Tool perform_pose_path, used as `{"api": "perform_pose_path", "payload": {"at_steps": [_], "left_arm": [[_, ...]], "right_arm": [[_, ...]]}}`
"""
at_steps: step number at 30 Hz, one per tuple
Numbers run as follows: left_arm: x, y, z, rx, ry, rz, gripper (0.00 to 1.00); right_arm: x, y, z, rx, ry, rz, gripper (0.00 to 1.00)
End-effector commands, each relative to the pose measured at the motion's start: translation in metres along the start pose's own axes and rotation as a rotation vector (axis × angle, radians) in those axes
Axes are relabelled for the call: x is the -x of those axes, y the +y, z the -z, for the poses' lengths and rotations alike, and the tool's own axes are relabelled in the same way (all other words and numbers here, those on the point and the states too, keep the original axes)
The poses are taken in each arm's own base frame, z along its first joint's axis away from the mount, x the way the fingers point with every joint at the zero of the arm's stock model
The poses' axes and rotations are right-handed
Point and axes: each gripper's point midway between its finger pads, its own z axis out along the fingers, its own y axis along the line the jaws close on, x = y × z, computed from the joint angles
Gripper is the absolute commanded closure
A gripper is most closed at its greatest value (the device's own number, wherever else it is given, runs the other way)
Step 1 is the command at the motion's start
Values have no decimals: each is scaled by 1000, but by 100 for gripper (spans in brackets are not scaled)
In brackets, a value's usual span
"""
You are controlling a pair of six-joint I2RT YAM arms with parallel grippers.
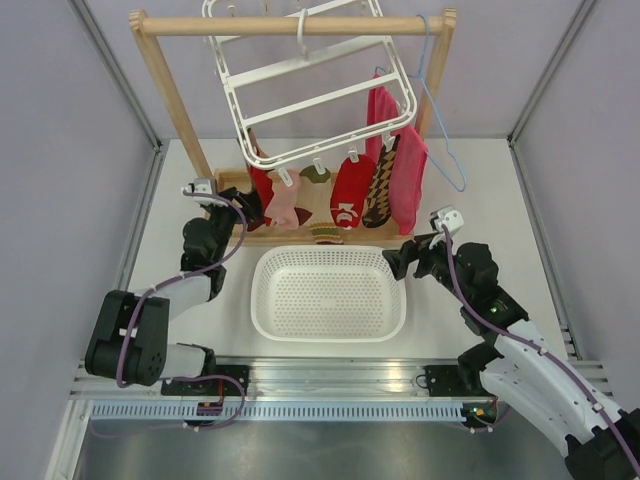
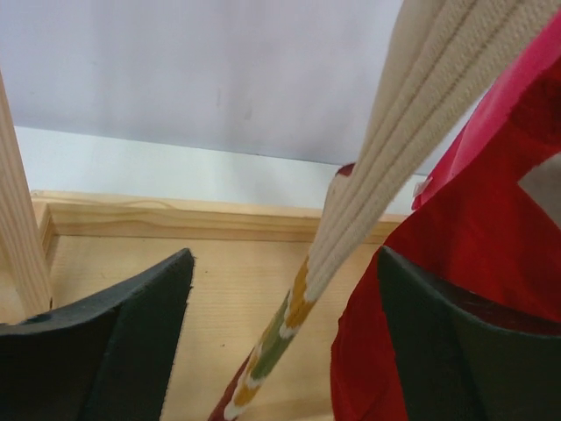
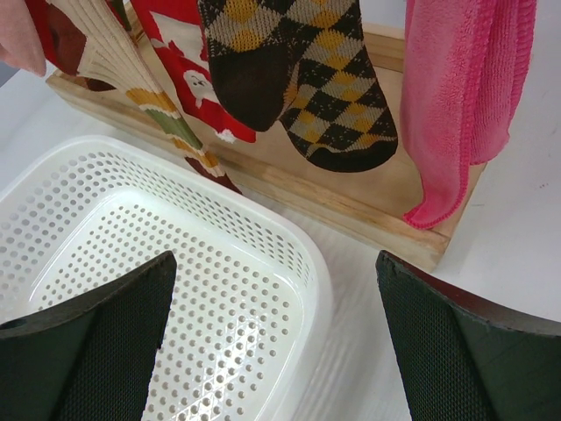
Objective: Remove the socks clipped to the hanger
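Observation:
The white hanger (image 1: 300,70) hangs from the wooden rack's top bar, with several socks clipped along its lower edge: a dark red one (image 1: 262,185), pale pink (image 1: 285,205), cream with an olive toe (image 1: 318,190), red with white marks (image 1: 350,195) and brown diamond-patterned (image 1: 380,190). My left gripper (image 1: 250,212) is at the row's left end. It is open (image 2: 285,263), with a cream ribbed sock (image 2: 386,158) hanging between its fingers and a red sock (image 2: 456,246) against the right finger. My right gripper (image 1: 395,262) is open (image 3: 276,263) and empty over the basket's corner, below the diamond socks (image 3: 298,70).
A white perforated basket (image 1: 265,300) sits in front of the rack, between the arms. The wooden rack (image 1: 170,90) has a flat base (image 3: 351,210) under the socks. A large pink cloth (image 1: 408,175) and a light-blue wire hanger (image 1: 445,150) hang at the right end.

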Motion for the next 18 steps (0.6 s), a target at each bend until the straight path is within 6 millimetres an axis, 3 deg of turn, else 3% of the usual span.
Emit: {"api": "perform_pose_path", "payload": {"at_steps": [1,5,9,12,18], "left_arm": [[27,-10,-17,-53,-92,-28,19],[24,-16,-23,-86,-74,-22,48],[18,-22,-21,-120,-38,-11,86],[22,-25,-15,-128,-44,5,92],[42,-34,6,-104,-60,15,95]], "right_arm": [[10,6,0,25,-44,1,2],[10,4,-1,16,-39,1,2],[9,5,-2,17,-35,5,2],[8,4,-3,16,-30,6,2],[7,0,-4,-15,-27,10,2]]}}
